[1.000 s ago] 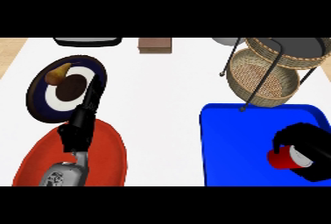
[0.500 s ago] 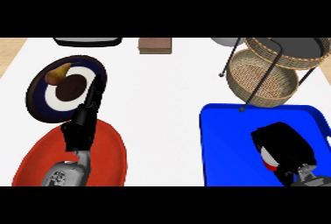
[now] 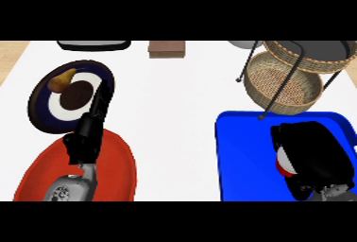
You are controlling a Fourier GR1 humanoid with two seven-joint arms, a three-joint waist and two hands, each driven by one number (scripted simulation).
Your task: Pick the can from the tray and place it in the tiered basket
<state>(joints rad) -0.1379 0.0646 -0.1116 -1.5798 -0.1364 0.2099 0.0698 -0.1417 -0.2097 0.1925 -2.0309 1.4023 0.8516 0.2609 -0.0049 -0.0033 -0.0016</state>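
Right hand (image 3: 315,158) curled over can (image 3: 282,163) lifted above tray (image 3: 241,156), mostly hiding it. Left hand (image 3: 89,127) resting, fingers straight, over red plate (image 3: 42,175). Risks: can slipping on lift (grasp unseen); clipping basket (image 3: 282,85) leg nearby.

The tiered basket (image 3: 284,85) looks of rough woven wicker on thin dark metal rods, the blue tray (image 3: 244,156) smooth, matt plastic.

White counter top (image 3: 181,94), light wood strip (image 3: 12,52) along its far-left edge.
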